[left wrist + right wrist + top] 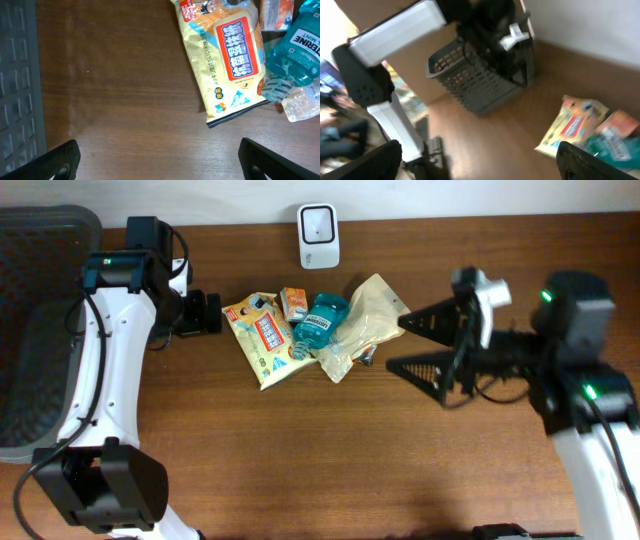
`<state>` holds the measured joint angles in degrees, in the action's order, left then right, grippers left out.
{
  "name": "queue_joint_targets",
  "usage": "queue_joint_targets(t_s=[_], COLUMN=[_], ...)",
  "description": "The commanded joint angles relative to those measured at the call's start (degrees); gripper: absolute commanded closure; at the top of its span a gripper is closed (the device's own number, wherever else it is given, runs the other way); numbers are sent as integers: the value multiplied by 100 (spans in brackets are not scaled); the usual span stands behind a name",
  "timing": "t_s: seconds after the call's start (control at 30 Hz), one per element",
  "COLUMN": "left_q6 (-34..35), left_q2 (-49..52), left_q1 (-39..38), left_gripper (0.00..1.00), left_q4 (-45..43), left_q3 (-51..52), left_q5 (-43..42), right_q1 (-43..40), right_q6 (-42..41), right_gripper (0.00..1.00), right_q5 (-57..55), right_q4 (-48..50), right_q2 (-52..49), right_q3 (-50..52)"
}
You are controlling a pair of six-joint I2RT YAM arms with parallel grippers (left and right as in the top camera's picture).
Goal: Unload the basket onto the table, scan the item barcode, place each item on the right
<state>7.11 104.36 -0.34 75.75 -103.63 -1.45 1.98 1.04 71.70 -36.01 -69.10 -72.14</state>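
Barcode scanner [318, 222], a small white unit with a dark window, stands at the far edge of the wooden worktop [350, 450], apart from everything else. Just in front of it five items lie in a loose cluster. A yellow snack bag [265, 338] with a red printed panel lies flat on the left side. A small orange box [294, 302] sits at the bag's upper right corner. A teal Listerine mouthwash bottle [318, 322] lies on its side between the bag and a beige pouch [362, 325], touching both. The left wrist view shows the bottle's cap end resting against the bag's lower corner.

The left fingers [208, 312] hover just left of the snack bag, spread wide apart and holding nothing; in their own camera only bare wood lies between the two tips. The right fingers [430, 317] are spread just as wide and empty, pointing toward the pouch from the right with the upper fingertip overlapping its edge in the overhead view.

A dark grey mesh basket [40, 330] occupies the left end of the worktop beside the left arm. The right wrist view is blurred.
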Motion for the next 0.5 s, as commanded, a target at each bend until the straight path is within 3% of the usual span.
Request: queue_joint_targets(t_s=[0.0, 0.1, 0.17, 0.4, 0.47], left_q6=[-9, -9, -9, -9, -9], left_q2=[-98, -98, -98, -98, -98], left_q1=[2, 2, 2, 2, 2], left_gripper=[1, 1, 1, 1, 1], left_q4=[-9, -9, -9, -7, -7], left_q3=[22, 22, 22, 22, 22], left_q5=[22, 22, 22, 22, 22], right_q1=[232, 645, 870, 957, 970], right_q6=[-1244, -2098, -2369, -2474, -2721], right_gripper=[2, 2, 2, 0, 5], right_q5=[-1486, -3832, -4562, -3895, -3934], right_q4=[-199, -741, -964, 372, 710], right_q2=[-695, -1209, -1600, -2345, -2422], right_q3=[-83, -85, -94, -94, -94])
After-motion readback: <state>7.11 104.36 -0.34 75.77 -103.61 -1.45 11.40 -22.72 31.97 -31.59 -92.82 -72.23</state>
